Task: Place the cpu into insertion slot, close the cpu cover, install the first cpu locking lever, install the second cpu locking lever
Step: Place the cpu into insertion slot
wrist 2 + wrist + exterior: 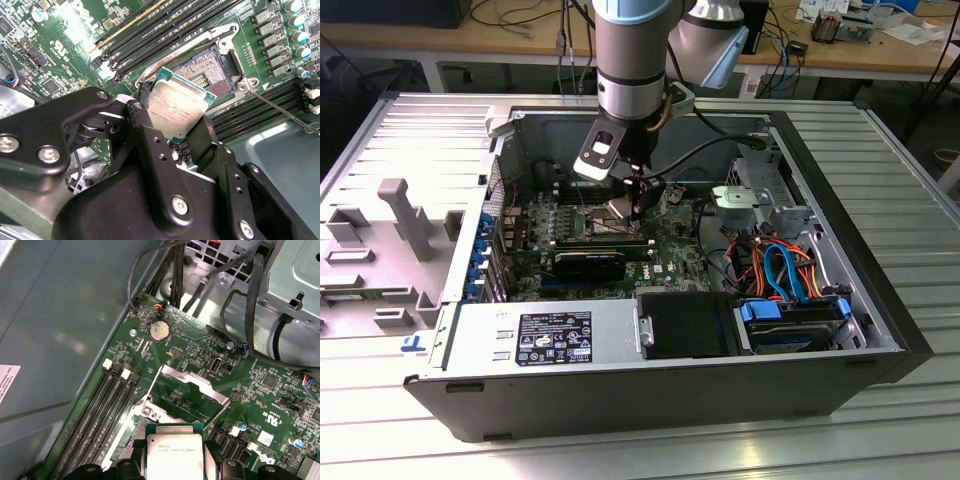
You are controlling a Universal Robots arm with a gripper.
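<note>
Black gripper [174,117] fingers [140,115] clamp the cpu [177,105] by two opposite edges, holding it tilted just above the open insertion slot [207,70]. Faint print on its silvery top cannot be made out. Beyond the slot, the cpu cover [192,382] stands raised.

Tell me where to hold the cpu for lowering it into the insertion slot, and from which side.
By two opposite side edges, coming from above its silvery top, as the gripper has it now. The cpu is a thin flat square, so pinching the edges with the jaws leaves its underside free to face the insertion slot.
</note>
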